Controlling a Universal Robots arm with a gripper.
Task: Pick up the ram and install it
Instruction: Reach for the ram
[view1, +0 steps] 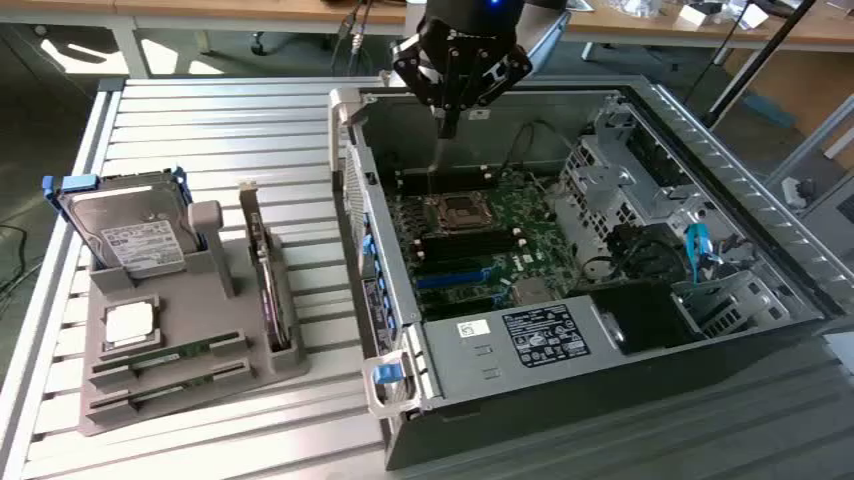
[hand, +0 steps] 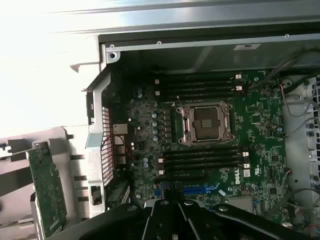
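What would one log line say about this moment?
gripper: shut, over open computer case | ram: lying in grey holder, apart from gripper

Slatted white table (view1: 214, 130): grey parts holder (view1: 200, 310) at exterior view's left, open computer case (view1: 454, 385) beside it.

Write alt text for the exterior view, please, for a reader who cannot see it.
A shut gripper hangs over the motherboard of an open computer case. On the exterior view's left, a grey holder carries two ram sticks, a hard drive and an expansion card.
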